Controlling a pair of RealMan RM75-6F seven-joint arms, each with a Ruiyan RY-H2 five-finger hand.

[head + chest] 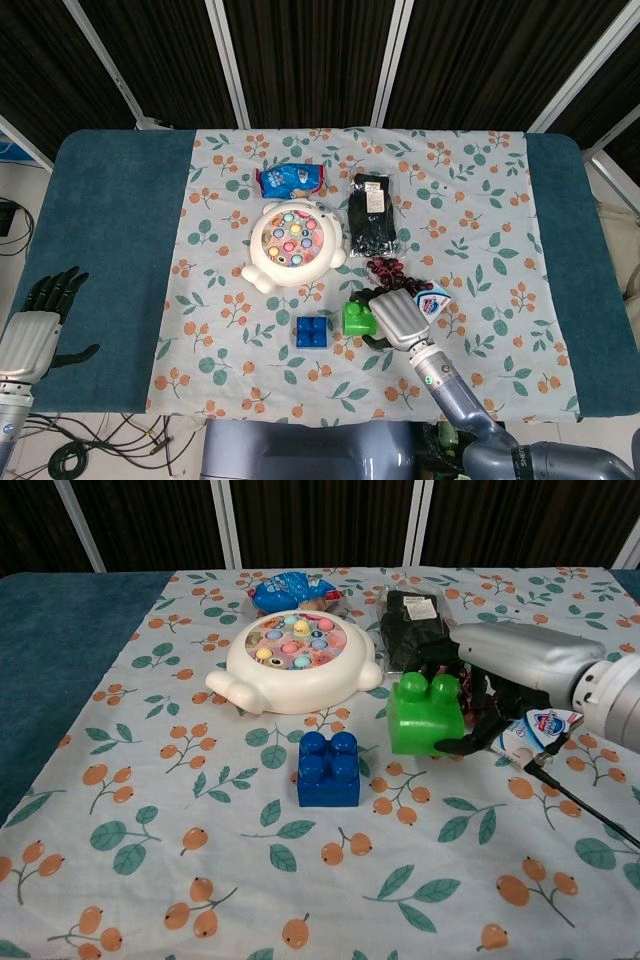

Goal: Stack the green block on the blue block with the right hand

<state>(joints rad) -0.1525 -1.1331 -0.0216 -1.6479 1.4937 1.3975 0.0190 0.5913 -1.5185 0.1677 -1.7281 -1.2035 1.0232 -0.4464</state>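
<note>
The green block is in the air, held by the right robot hand. Dark fingers curl around its far side and its near side. The block is shiny plastic with two round bumps on top. It hangs a bit tilted, just to the right of the blue block and higher than it. The two blocks do not touch. The blue block sits flat on the surface and has four round bumps on top.

The back of the right robot hand is smooth silver. In the head view the green block peeks out at the left of that hand.

The surface is covered in soft dark teal cloth. Over its middle lies a pale tablecloth printed with green leaves and orange berries.

Behind the blocks stands a round white fishing toy with little colored fish in holes. Behind it lies a crinkly blue snack bag. A flat black packet lies to the right, near the hand. A small white packet with a blue and red mark lies just beside the fingers.

The left robot hand rests far away at the left edge of the surface. Its dark fingers are spread and it holds nothing.

Behind the surface are dark panels with pale metal bars between them.
</note>
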